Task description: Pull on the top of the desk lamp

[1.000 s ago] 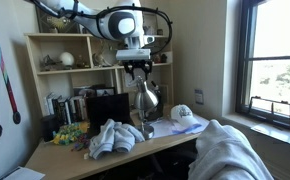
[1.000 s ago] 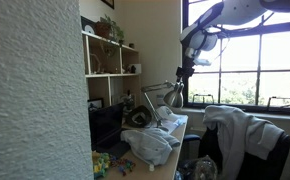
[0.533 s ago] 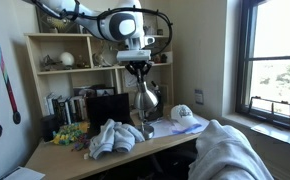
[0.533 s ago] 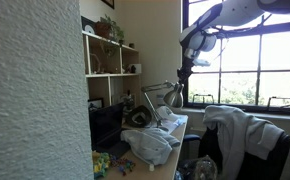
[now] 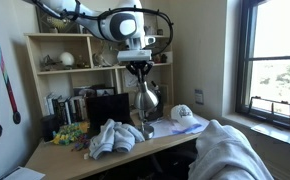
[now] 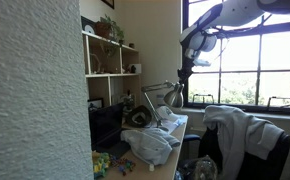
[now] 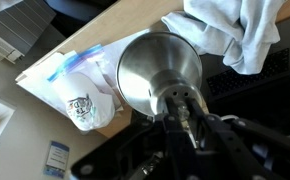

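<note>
On the wooden desk (image 5: 63, 156): a shiny silver metal desk lamp (image 5: 145, 100) with a bell-shaped shade stands near the middle.
Black laptop (image 5: 110, 108): it sits just left of the desk lamp, and the lamp is taller.
Top of the desk lamp (image 5: 140, 84): this thin upper end of the shade is between my gripper's fingers.
My gripper: it points down at a tilt. In the wrist view my gripper (image 7: 185, 118) has dark fingers (image 7: 200, 128) on both sides of the thin end (image 7: 178, 100). They squeeze it.
Shade from above: in the wrist view the wide silver cone (image 7: 153, 62) opens away from me, toward the desk.
My arm (image 5: 95, 20): white and black, it comes in from the upper left in an exterior view.
White cap (image 5: 185, 115): it lies on the desk, right of the lamp and near it.
Pile of grey and white cloth (image 5: 113, 138): it lies left of the lamp, at the near edge of the desk.
Wooden shelf (image 5: 55, 70): it stands along the back of the desk, behind the laptop.
Window (image 5: 277, 60): bright, on the right wall.
</note>
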Robot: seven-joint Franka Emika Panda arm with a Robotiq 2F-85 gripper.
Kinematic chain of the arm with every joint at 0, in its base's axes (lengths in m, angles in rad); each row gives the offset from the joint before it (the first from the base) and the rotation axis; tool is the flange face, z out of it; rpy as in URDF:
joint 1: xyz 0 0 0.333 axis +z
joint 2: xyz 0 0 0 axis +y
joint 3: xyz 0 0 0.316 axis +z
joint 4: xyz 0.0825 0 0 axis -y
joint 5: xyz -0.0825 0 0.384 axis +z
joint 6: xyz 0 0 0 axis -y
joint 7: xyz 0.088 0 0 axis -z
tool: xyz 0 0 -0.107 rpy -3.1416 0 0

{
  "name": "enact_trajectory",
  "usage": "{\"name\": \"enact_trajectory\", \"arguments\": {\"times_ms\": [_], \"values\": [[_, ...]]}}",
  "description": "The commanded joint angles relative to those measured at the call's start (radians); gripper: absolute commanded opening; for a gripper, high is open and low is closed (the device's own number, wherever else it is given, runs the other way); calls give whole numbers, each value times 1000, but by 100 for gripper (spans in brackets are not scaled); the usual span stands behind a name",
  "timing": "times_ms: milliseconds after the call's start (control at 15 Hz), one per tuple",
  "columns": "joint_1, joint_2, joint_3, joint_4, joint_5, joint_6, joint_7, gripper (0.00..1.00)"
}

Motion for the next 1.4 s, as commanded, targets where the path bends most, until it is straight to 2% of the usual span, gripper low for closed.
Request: {"name": "enact_trajectory", "arguments": {"times_ms": [0,600,867,1333], "values": [[-22,-3,19,8,0,14,-33,8],[-23,-5,18,18,-3,-10,-71,8],[-31,-2,13,38,9,-46,-151,8],[-62,-1,1,74,-2,-174,-319,8]]}}
